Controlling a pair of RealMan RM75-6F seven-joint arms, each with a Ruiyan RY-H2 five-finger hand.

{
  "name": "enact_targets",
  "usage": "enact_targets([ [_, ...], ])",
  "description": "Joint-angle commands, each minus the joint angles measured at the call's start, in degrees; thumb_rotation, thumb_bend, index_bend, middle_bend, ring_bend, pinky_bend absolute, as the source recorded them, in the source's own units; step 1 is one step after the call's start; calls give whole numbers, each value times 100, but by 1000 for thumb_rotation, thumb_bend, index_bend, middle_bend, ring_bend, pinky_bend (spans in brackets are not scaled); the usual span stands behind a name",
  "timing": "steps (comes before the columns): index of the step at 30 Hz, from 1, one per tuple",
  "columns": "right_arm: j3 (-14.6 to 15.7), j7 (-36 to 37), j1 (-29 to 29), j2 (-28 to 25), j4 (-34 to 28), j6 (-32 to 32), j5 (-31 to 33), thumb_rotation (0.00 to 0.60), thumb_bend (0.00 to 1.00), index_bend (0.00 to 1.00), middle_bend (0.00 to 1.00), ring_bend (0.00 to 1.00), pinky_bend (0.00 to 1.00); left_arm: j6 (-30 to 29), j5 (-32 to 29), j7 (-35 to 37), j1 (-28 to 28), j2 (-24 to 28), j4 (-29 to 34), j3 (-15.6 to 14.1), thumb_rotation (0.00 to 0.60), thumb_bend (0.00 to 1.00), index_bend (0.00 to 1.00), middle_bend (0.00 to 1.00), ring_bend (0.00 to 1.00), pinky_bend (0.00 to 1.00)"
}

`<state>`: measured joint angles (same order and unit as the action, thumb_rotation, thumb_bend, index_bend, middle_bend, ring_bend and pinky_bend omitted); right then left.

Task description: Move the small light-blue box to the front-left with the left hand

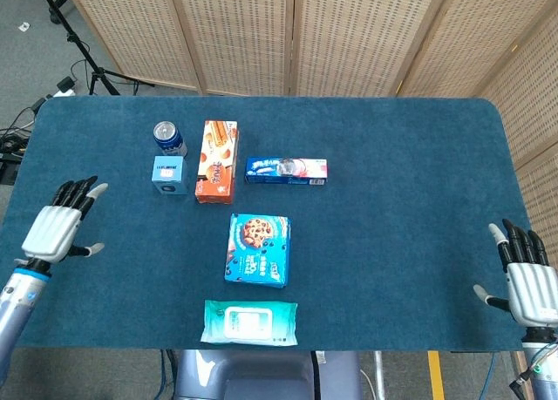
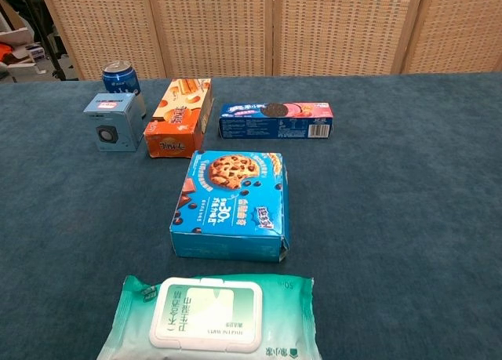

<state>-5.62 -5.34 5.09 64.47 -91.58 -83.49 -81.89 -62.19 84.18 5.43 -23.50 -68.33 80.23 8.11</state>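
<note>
Item: light-blue box, far left of table. My left hand well apart from it, empty, fingers spread; right hand likewise.

left robot hand spread above table, well apart from small light-blue box

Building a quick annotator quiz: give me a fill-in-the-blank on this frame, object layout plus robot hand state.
1. The small light-blue box stands just in front of the blue ____.
2. The orange box lies between the small light-blue box and the ____ pack.
3. The left robot hand holds ____, its fingers spread.
4. The wet wipes pack lies at the table's front edge, in front of the ____ box.

Missing words: can; sandwich cookie; nothing; chocolate-chip cookie
</note>
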Motion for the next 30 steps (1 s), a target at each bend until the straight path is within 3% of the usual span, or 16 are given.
enact_targets([
  [1, -30, -16, 24, 22, 43, 65, 88, 600, 0, 0, 0, 0, 0, 612, 168, 482, -582, -409, -607, 79, 600, 0, 0, 0, 0, 0],
  [7, -79, -35, 69, 57, 113, 172, 236, 600, 0, 0, 0, 0, 0, 1521, -148, 615, -1317, -1038, -1403, 228, 600, 0, 0, 0, 0, 0],
  [30, -155, -114, 139, 131, 231, 343, 514, 600, 0, 0, 0, 0, 0, 2429, -977, 113, -2359, -2096, -2794, 529, 600, 0, 0, 0, 0, 0],
])
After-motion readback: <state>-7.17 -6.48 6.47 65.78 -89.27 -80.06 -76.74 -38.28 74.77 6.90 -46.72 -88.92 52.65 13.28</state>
